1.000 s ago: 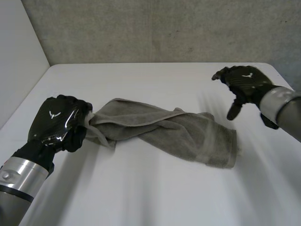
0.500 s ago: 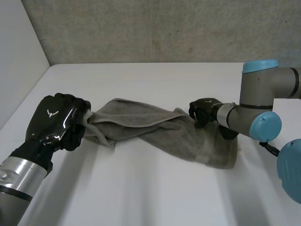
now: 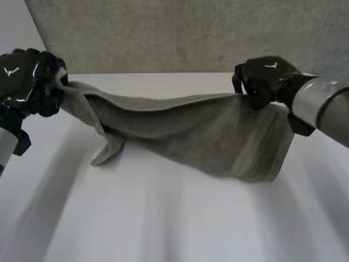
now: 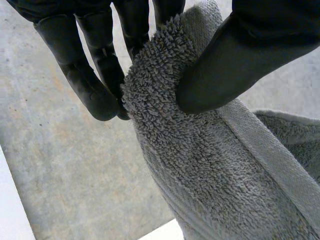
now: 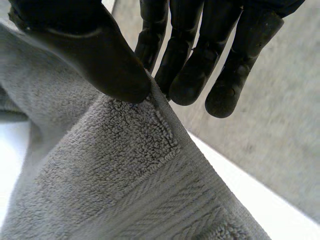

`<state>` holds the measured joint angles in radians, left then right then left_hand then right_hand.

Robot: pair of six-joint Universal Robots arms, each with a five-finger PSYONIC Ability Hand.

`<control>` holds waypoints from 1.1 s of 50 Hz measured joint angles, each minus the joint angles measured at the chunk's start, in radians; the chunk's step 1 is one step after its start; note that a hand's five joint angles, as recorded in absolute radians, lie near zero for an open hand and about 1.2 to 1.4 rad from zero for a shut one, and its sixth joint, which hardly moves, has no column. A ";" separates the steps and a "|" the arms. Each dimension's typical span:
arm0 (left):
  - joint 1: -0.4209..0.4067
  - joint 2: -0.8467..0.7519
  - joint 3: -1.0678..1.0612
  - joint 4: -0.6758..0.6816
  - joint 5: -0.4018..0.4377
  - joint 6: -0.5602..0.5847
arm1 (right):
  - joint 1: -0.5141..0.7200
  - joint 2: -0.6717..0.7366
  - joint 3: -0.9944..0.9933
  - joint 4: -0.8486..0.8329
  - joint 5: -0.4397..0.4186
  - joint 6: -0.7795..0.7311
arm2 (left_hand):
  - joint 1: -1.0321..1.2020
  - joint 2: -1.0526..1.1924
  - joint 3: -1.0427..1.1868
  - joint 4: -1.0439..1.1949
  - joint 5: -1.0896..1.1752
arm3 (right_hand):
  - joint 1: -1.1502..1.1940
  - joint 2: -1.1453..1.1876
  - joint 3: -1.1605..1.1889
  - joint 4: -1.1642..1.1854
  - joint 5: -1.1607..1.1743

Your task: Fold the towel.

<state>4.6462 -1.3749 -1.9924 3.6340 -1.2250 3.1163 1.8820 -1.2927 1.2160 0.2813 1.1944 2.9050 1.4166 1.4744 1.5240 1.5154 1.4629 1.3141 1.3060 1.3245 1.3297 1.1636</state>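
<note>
Both hands hold the grey towel up off the white surface, one at each end of its upper edge. The left hand is clamped on one bunched end: in the left wrist view its thumb presses the terry against its fingers, and the cloth hangs away below the fingertips. The right hand is clamped on the opposite end, at a corner; in the right wrist view its thumb pins the cloth against the fingers, with the woven border band running just under the pinch. Between the two hands the upper edge sags in a shallow curve. Below the left hand a loose part droops in a narrow tail whose tip meets the surface. Below the right hand the towel hangs as a broad panel, banded end lowest; whether that end touches the surface I cannot tell. Beyond both hands stands a grey wall
</note>
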 measured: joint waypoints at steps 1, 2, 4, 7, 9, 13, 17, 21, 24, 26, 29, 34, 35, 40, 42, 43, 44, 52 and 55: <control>0.003 -0.001 0.008 -0.006 0.001 -0.017 | -0.003 -0.038 0.034 -0.002 -0.011 -0.014 | 0.000 0.000 0.000 0.000 0.000 | 0.000 0.000 0.000 0.000 0.000; 0.004 -0.004 0.011 -0.010 0.003 -0.027 | -0.004 -0.057 0.052 0.000 -0.017 -0.024 | 0.000 0.000 0.000 0.000 0.000 | 0.000 0.000 0.000 0.000 0.000; 0.007 -0.015 0.013 -0.023 0.006 -0.048 | -0.008 -0.099 0.102 0.008 -0.032 -0.063 | 0.000 0.000 0.000 0.000 0.000 | 0.000 0.000 0.000 0.000 0.000; 0.008 -0.063 0.011 -0.044 0.010 -0.062 | -0.010 -0.130 0.165 0.027 -0.046 -0.154 | 0.000 0.000 0.000 0.000 0.000 | 0.000 0.000 0.000 0.000 0.000; 0.008 -0.088 0.012 -0.050 0.011 -0.062 | -0.009 -0.128 0.178 0.031 -0.046 -0.191 | 0.000 0.000 0.000 0.000 0.000 | 0.000 0.000 0.000 0.000 0.000; -0.005 -0.210 0.073 -0.046 0.011 -0.030 | -0.002 -0.058 0.151 0.018 -0.025 -0.307 | 0.000 0.000 0.000 0.000 0.000 | 0.000 0.000 0.000 0.000 0.000; -0.032 -0.327 0.210 -0.013 0.006 0.029 | 0.007 0.061 0.007 -0.057 0.032 -0.338 | 0.000 0.000 0.000 0.000 0.000 | 0.000 0.000 0.000 0.000 0.000; -0.082 -0.447 0.455 0.030 -0.007 0.095 | 0.029 0.180 -0.201 -0.220 0.117 -0.335 | 0.000 0.000 0.001 0.000 0.000 | 0.000 0.009 0.000 0.000 0.000; -0.106 -0.494 0.611 0.050 -0.025 0.115 | 0.049 0.220 -0.302 -0.363 0.177 -0.331 | 0.000 0.000 0.001 0.000 0.000 | 0.001 0.013 0.000 0.000 0.000; -0.119 -0.520 0.729 0.068 -0.048 0.121 | 0.068 0.234 -0.364 -0.506 0.232 -0.330 | 0.000 0.000 0.001 0.000 0.000 | 0.001 0.013 0.000 0.000 0.000; -0.128 -0.542 0.882 0.098 -0.100 0.112 | 0.094 0.216 -0.404 -0.692 0.302 -0.330 | 0.000 0.000 0.001 0.000 0.000 | 0.001 0.013 0.000 0.000 0.000; -0.126 -0.541 0.955 0.126 -0.152 0.068 | 0.119 0.147 -0.366 -0.768 0.345 -0.332 | 0.000 0.000 0.001 0.000 0.000 | 0.001 0.013 0.000 0.000 0.000; -0.126 -0.540 0.951 0.127 -0.155 0.062 | 0.121 0.139 -0.355 -0.762 0.345 -0.333 | 0.000 0.000 0.001 0.000 0.000 | 0.001 0.013 0.000 0.000 0.000; -0.119 -0.529 0.842 0.139 -0.147 0.020 | 0.128 0.103 -0.231 -0.666 0.312 -0.335 | 0.000 0.000 0.001 0.000 0.000 | 0.001 0.013 0.000 0.000 0.000; -0.114 -0.527 0.774 0.148 -0.125 0.013 | 0.128 0.098 -0.178 -0.635 0.295 -0.337 | 0.000 0.000 0.001 0.000 0.000 | 0.001 0.013 0.000 0.000 0.000; -0.111 -0.526 0.748 0.153 -0.113 0.012 | 0.128 0.098 -0.159 -0.626 0.289 -0.337 | 0.000 0.000 0.001 0.000 0.000 | 0.001 0.013 0.000 0.000 0.000; -0.107 -0.525 0.717 0.158 -0.098 0.011 | 0.128 0.097 -0.137 -0.617 0.282 -0.338 | 0.000 0.000 0.001 0.000 0.000 | 0.001 0.013 0.000 0.000 0.000; -0.045 -0.525 0.371 0.262 0.122 0.026 | 0.116 0.115 0.136 -0.574 0.246 -0.391 | 0.000 0.000 0.001 0.000 0.000 | 0.001 0.013 0.000 0.000 0.000; -0.020 -0.525 0.250 0.308 0.199 0.044 | 0.111 0.123 0.239 -0.573 0.243 -0.437 | 0.000 0.000 0.001 0.000 0.000 | 0.001 0.013 0.000 0.000 0.000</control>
<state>4.6266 -1.9001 -1.7420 3.9416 -1.0260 3.1602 1.9928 -1.1694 1.4547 -0.2914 1.4377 2.4678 1.4167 1.4743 1.5252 1.5154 1.4629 1.3151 1.3189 1.3245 1.3299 1.1639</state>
